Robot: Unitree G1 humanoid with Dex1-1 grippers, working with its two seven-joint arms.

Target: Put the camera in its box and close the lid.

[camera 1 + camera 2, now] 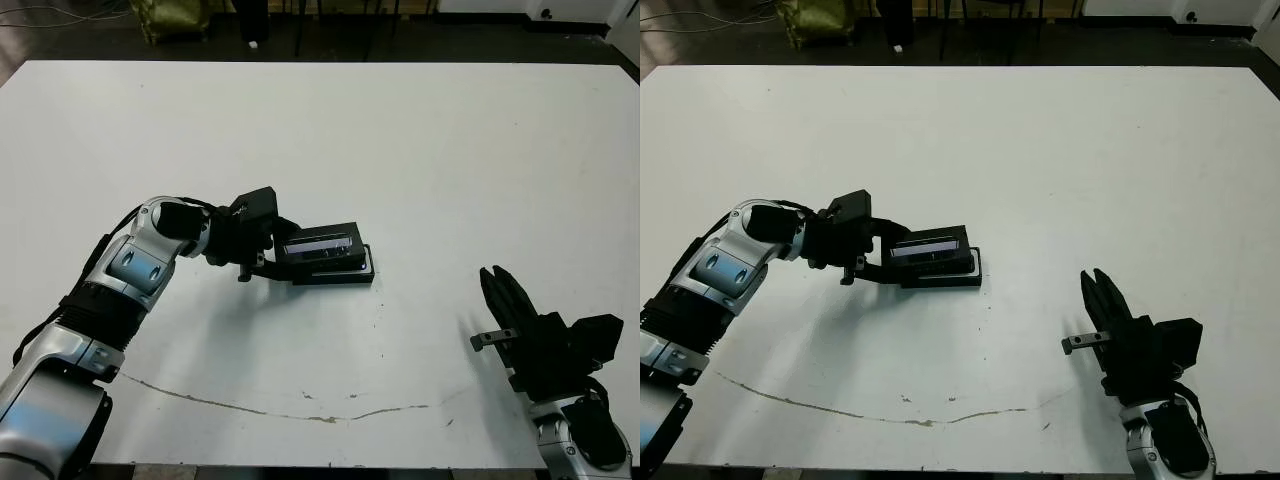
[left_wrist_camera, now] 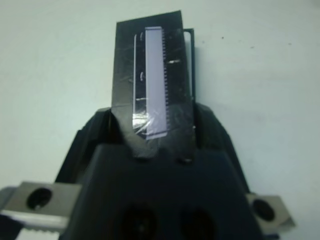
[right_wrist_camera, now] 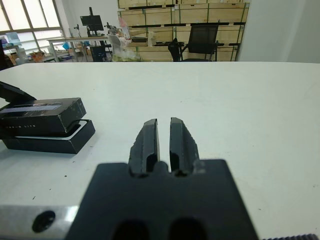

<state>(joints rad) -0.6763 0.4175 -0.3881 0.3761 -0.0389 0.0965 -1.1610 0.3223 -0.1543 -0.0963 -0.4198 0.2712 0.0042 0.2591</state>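
Closest to the head camera, by the table's near edge toward its right corner, the right gripper (image 1: 497, 285) hovers with its two black fingers (image 3: 150, 141) drawn almost together, a thin slit between them and nothing in them. Farther in, left of the table's middle, the left gripper (image 1: 275, 252) is clamped on one end of the lid (image 1: 322, 244), the flat black cover whose glossy silvery strip faces up. That lid sits over the box (image 1: 340, 273), tilted and not seated: in the right wrist view it rests askew on top, and the tray's white lining shows as a pale band at the exposed end. The lid's free end points toward the table's right edge, and the box's near long side and right end stick out from under it. Whether the camera lies inside the box cannot be told, since the lid covers the opening. A thin, dark crack-like line (image 1: 260, 408) runs along the white table (image 1: 420, 150) near its front edge.
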